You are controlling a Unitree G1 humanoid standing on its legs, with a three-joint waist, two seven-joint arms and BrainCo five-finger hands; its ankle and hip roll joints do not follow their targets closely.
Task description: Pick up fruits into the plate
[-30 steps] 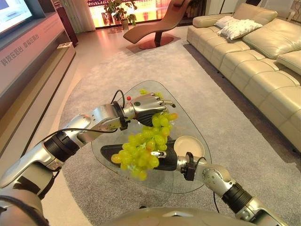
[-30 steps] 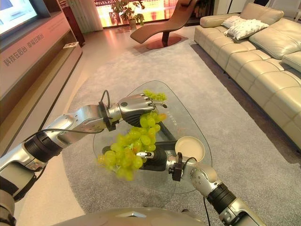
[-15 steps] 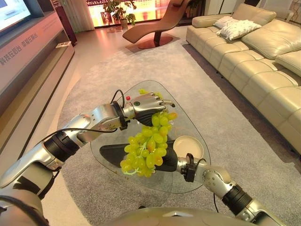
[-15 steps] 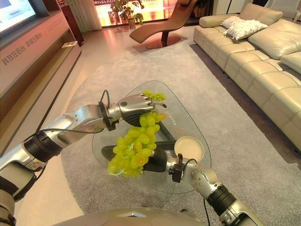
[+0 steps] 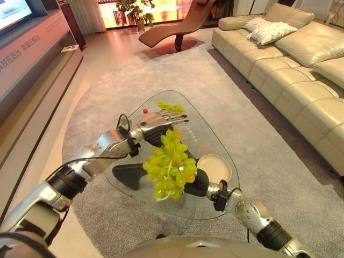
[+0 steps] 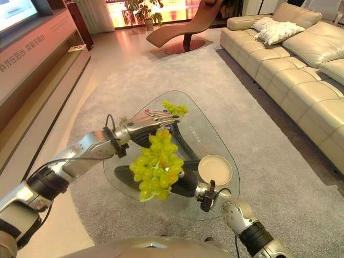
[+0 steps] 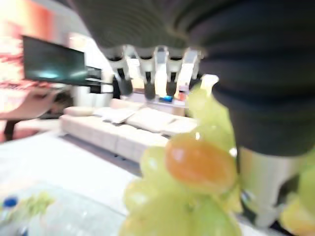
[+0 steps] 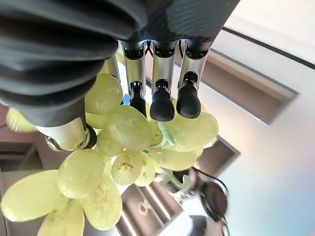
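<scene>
A row of dark grey characters runs along the long brown wall panel point(image 6: 32, 51) at the robot's left. The row is cut by the picture's edge, and the characters are too small and slanted to make out with any surety. On the glass counter point(image 6: 207, 126) lies a short line of white print point(image 6: 192, 134), between the large bunch of grapes point(image 6: 156, 166) and the counter's right rim, a little beyond the plate point(image 6: 215, 169); its letters are too fine to read. The screen point(image 5: 11, 11) above the panel glows with blurred marks.
</scene>
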